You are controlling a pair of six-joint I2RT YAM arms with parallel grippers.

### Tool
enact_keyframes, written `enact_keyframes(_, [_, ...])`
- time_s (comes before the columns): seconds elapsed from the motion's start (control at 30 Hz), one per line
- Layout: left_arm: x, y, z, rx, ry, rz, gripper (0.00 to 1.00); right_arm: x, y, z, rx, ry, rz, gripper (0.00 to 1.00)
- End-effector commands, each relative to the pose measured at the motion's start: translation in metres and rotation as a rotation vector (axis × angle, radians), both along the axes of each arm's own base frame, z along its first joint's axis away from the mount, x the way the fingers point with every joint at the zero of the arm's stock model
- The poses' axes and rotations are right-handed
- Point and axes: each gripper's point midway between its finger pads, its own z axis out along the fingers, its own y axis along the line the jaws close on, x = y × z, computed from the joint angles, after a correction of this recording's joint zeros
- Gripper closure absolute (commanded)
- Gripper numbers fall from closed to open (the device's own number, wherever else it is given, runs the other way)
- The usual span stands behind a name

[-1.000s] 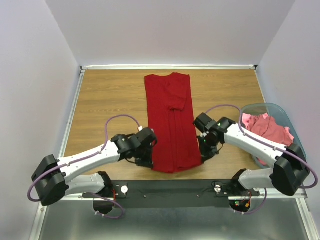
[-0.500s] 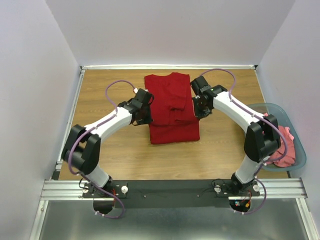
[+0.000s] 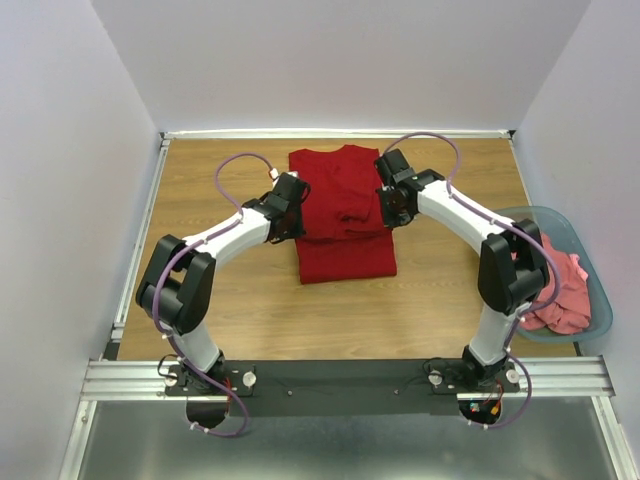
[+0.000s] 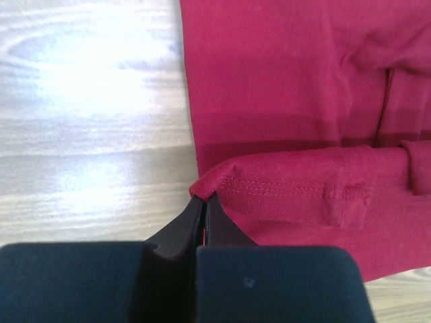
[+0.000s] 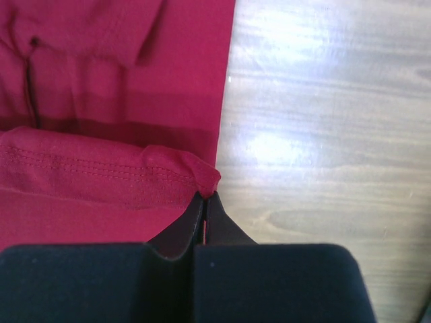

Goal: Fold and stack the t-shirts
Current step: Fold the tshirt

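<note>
On wooden table (image 3: 220, 300), dark red t-shirt (image 3: 345, 258)

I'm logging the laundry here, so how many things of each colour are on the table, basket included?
dark red cotton t-shirt, partly folded: 1
salmon-pink cloth heap, shirts inside too bunched to count: 1
grey-blue plastic basket: 1
Total: 3

The dark red t-shirt (image 3: 345, 215) lies near the worktop's (image 3: 220, 290) far edge, midway across, with its near part doubled over. The left gripper (image 3: 298, 218) and the right gripper (image 3: 388, 212) meet its side edges. Salmon-pink t-shirts (image 3: 560, 295) fill the grey-blue basket (image 3: 602, 292) at the right edge.
</note>
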Motion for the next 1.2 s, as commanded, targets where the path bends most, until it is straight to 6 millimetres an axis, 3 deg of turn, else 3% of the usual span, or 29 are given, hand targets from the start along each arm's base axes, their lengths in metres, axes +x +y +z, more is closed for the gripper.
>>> enact_keyframes(0.0, [0.016,0.01,0.005,0.028,-0.069,0.04,1.0,0.022,-0.005,-0.004,-0.041,-0.044,-0.015,0.99])
enact_keyframes(0.77, [0.032,0.012,-0.024,0.071,-0.073,0.046,1.0,0.039,-0.008,-0.046,-0.06,-0.045,-0.047,0.99])
enact_keyframes(0.83, [0.031,0.014,-0.023,0.078,-0.071,0.055,0.86,0.04,-0.007,-0.045,-0.057,-0.05,-0.054,0.88])
enact_keyframes(0.9, [0.029,0.015,-0.012,0.068,-0.086,0.069,0.6,0.044,-0.005,-0.032,-0.034,-0.078,-0.068,0.71])
enact_keyframes(1.0, [0.03,0.02,0.023,0.044,-0.15,0.102,0.25,0.044,0.004,-0.005,0.03,-0.121,-0.049,0.51])
enact_keyframes(1.03, [0.029,0.023,0.032,0.04,-0.166,0.119,0.18,0.042,0.007,0.002,0.049,-0.128,-0.047,0.48])
enact_keyframes(1.07, [0.029,0.024,0.052,0.018,-0.204,0.133,0.17,0.04,0.01,0.006,0.064,-0.132,-0.042,0.47])
enact_keyframes(1.1, [0.025,0.024,0.06,0.007,-0.212,0.15,0.17,0.036,0.015,0.016,0.08,-0.15,-0.028,0.47])
enact_keyframes(1.17, [0.017,0.021,0.079,-0.029,-0.239,0.157,0.17,0.024,0.024,0.016,0.12,-0.129,-0.005,0.47])
